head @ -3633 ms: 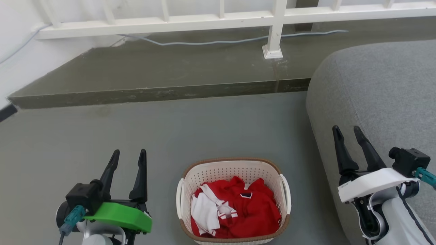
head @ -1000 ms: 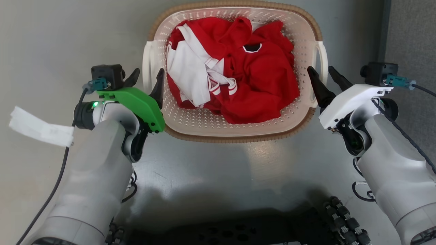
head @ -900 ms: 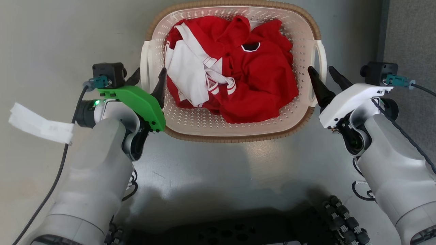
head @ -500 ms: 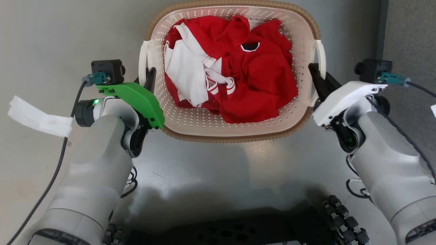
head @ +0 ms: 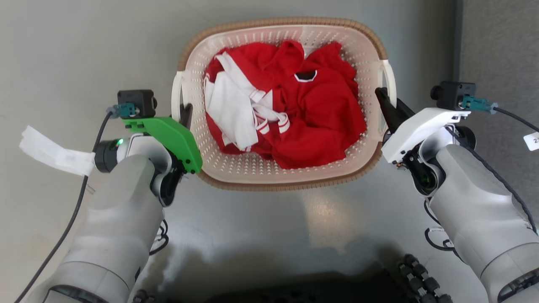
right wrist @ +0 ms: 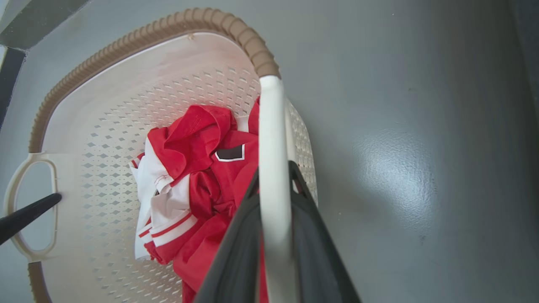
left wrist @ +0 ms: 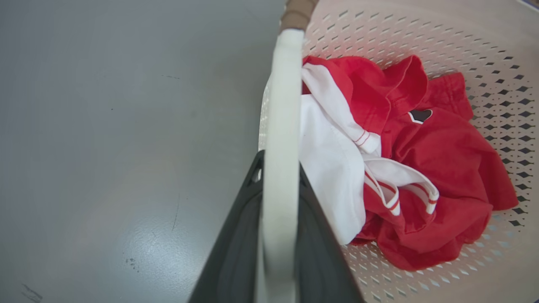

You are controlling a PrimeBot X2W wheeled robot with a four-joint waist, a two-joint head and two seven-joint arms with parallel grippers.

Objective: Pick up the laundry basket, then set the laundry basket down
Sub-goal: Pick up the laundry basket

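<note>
– What's the biggest thing you can see from where you're standing?
– The grey floor (head: 84, 42), smooth and a little shiny. A strip of grey fabric-covered furniture (head: 497, 42) runs along the robot's right side. After that come its two pale forearms, the left arm (head: 118, 219) and the right arm (head: 480, 219), both reaching forward.
– And where's the washing?
– The laundry basket (head: 236, 168) is straight ahead of the robot, squarely between the two arms. Its brown rim (head: 278, 20) runs round the top. I can't tell from here whether its base is touching the floor.
– Anything inside it?
– A crumpled red jersey (head: 324, 113) covers most of the bottom. It has a white panel (head: 227, 109) and striped trim bunched toward the robot's left.
– How are the claws?
– Each one is clamped on a handle. The left gripper (head: 183, 111) has its dark fingers pressed against either side of the left handle (left wrist: 281, 126), with the white bar squeezed between them. The right gripper (head: 386, 99) grips the right handle (right wrist: 271, 147) the same way, with one finger on the clothing side and one on the outside. In the right wrist view, a dark finger of the left gripper also pokes into the opening of the far handle.
– Any small bits?
– A white paper tag (head: 50, 151) hangs off the left arm's cable. A tiny white label (head: 531, 141) sits on the right arm's cable, and I can't read its print
</note>
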